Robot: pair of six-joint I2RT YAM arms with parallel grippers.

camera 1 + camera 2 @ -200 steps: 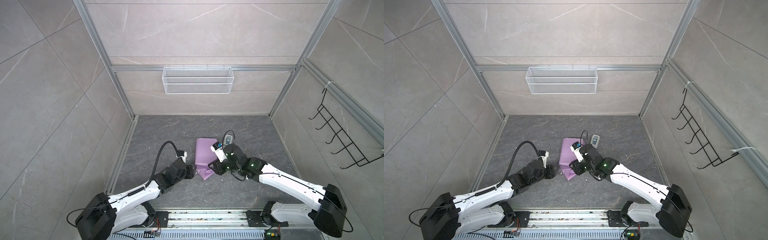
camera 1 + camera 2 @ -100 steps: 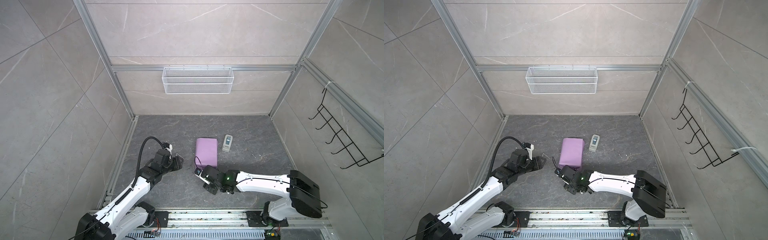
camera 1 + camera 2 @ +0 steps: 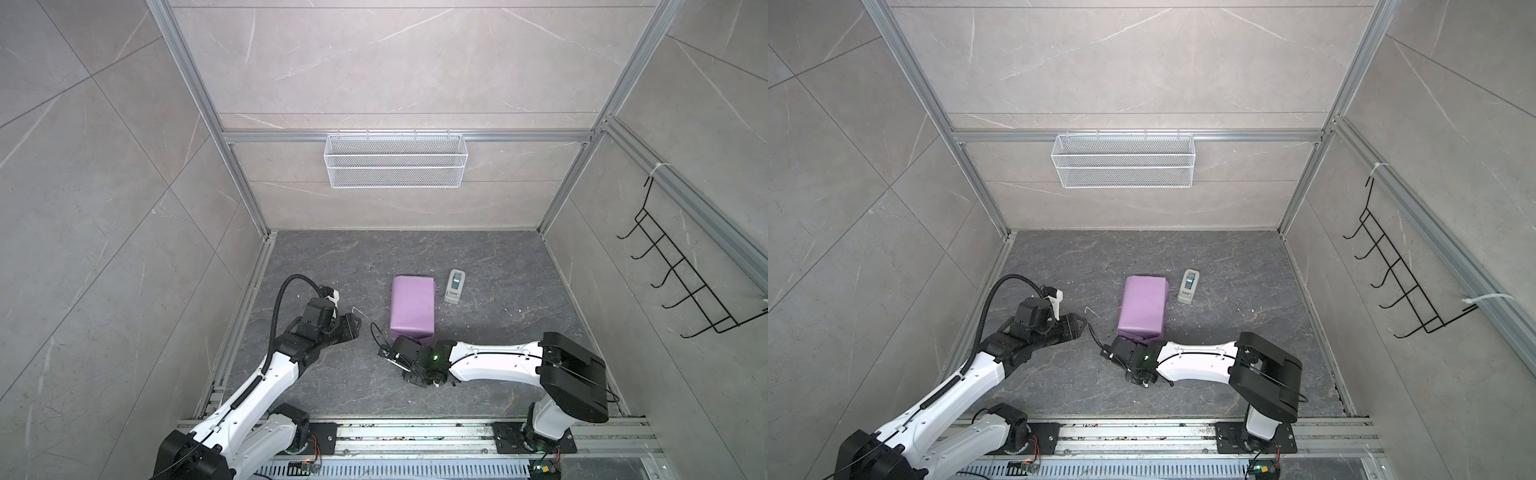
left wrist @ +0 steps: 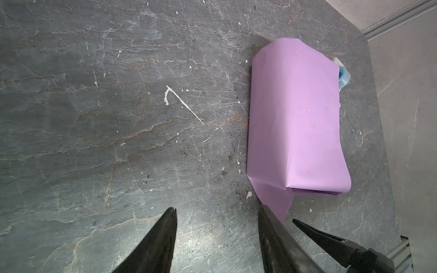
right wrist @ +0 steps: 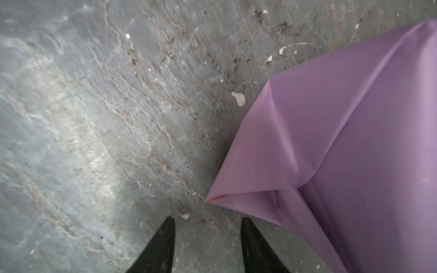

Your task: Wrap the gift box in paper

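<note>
- The gift box itself cannot be seen: it lies inside the paper (image 3: 412,305), a lilac parcel near the middle of the dark table (image 3: 498,257), just beside a small grey-white device (image 3: 455,286)
- The paper is folded snug over the top and sides; at the near end a triangular flap (image 4: 275,201) lies loose on the table, so I judge that end unfinished
- The left gripper (image 4: 218,212) hovers apart from the parcel's near corner, jaws parted with nothing between them
- The right gripper (image 5: 208,221) sits low by that flap, jaws likewise parted and empty, probably placed to tuck it
- Count: one parcel, one device, two grippers, one wire basket (image 3: 395,160), one hook rack (image 3: 685,282)
</note>
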